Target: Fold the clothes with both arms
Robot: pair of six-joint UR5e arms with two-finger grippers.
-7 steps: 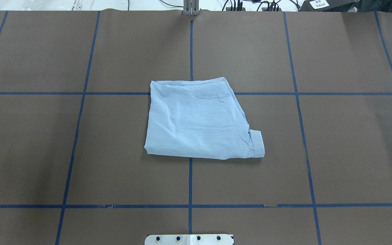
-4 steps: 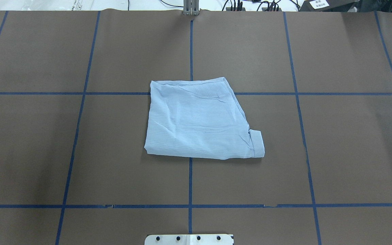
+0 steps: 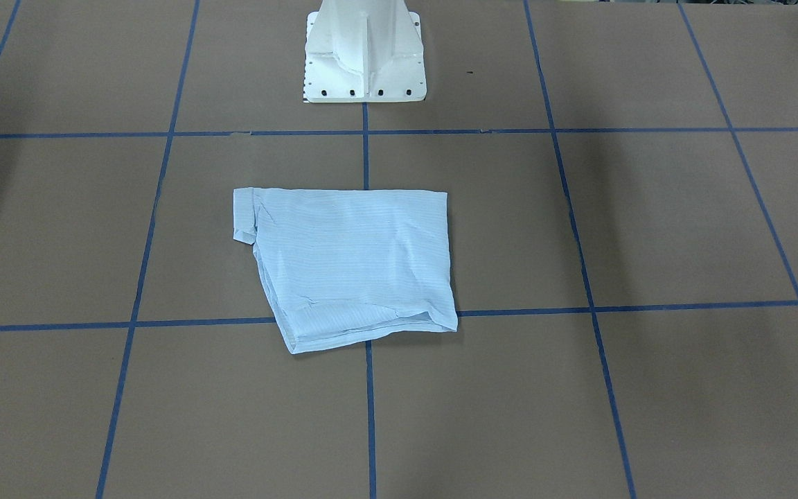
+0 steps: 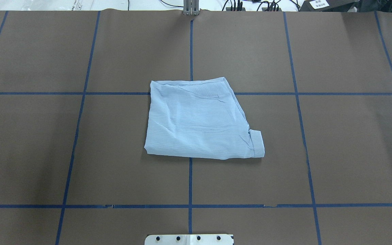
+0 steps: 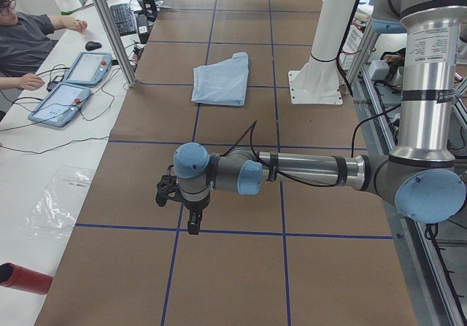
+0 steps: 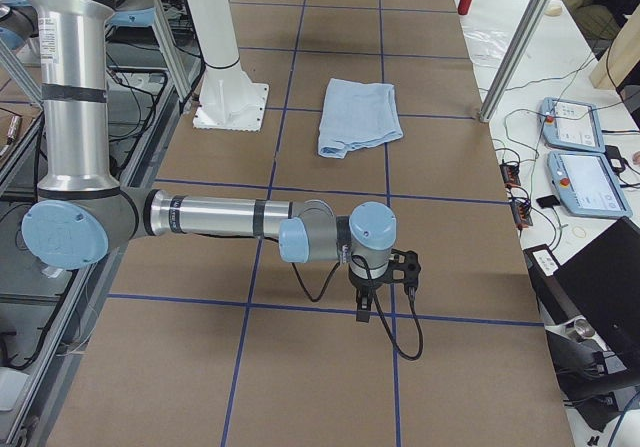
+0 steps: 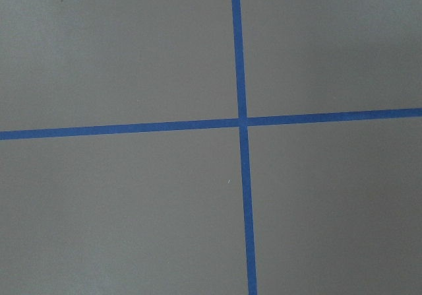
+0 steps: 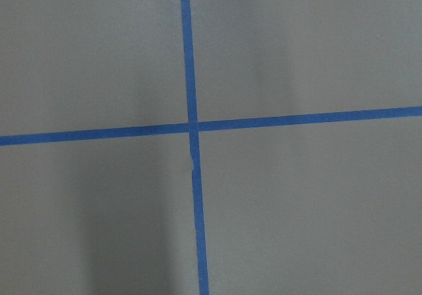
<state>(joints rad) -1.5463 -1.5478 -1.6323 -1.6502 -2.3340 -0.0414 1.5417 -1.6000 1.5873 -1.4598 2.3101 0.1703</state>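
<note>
The pale blue striped shirt (image 4: 199, 122) lies folded into a compact, roughly square bundle at the table's middle, with a cuff sticking out at its near right corner. It also shows in the front view (image 3: 354, 263) and both side views (image 5: 221, 80) (image 6: 358, 115). My left gripper (image 5: 191, 220) hangs over bare table far to the shirt's left. My right gripper (image 6: 365, 307) hangs over bare table far to its right. Neither touches the shirt, and I cannot tell whether they are open or shut. Both wrist views show only brown table with blue tape.
The brown table (image 4: 352, 153) carries a blue tape grid. The white pedestal base (image 3: 364, 52) stands at the near edge. An operator (image 5: 29, 41) with control tablets (image 5: 73, 85) sits beyond the far edge. A red cylinder (image 5: 22, 278) lies at the left end.
</note>
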